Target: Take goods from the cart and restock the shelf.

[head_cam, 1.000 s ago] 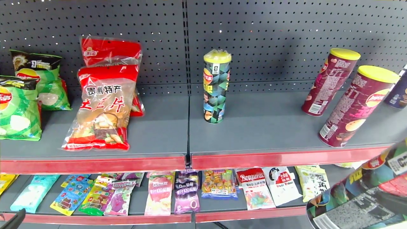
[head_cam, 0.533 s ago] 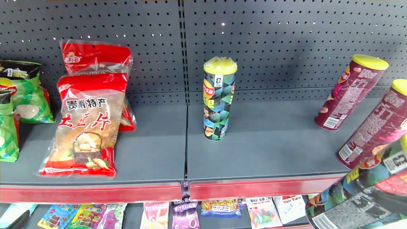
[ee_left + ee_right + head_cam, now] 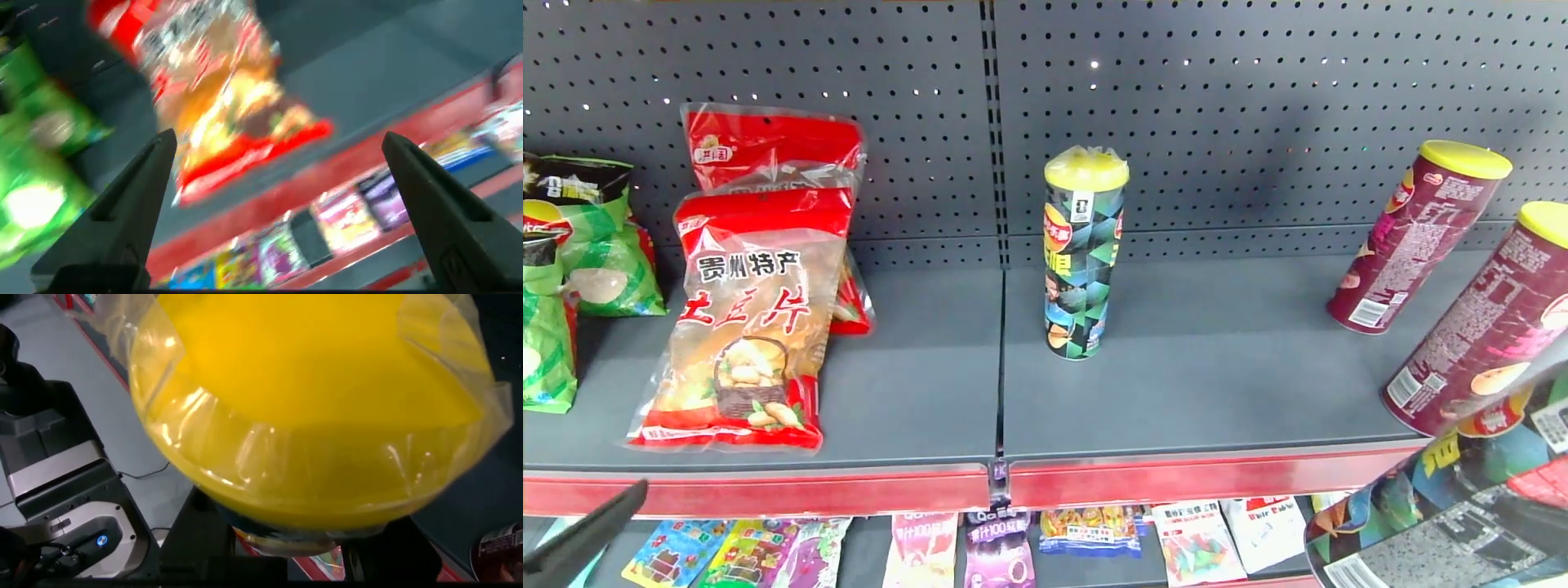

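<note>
Step in hand: carrying stock to the shelf (image 3: 1201, 384). I judge the pick from the cart done and the placing not yet begun.

Item carried: one patterned can (image 3: 1445, 514), tilted in the air at the near right, by the shelf's red front lip. Its yellow lid (image 3: 310, 400), under a clear wrap, faces my right wrist camera.

Right gripper (image 3: 294, 543): clamped on the patterned can's body, I judge, since the can hangs with no other support. The fingers are mostly hidden beneath the lid.

Left gripper (image 3: 279, 140): spread wide, nothing between the fingers, touching nothing. It sits at the near left, in front of the red bags (image 3: 752, 318).

Next move, my judgement: reach the left gripper in over the shelf to the matching upright can (image 3: 1082, 253), while the right gripper holds its can still, tilted at the near right
</note>
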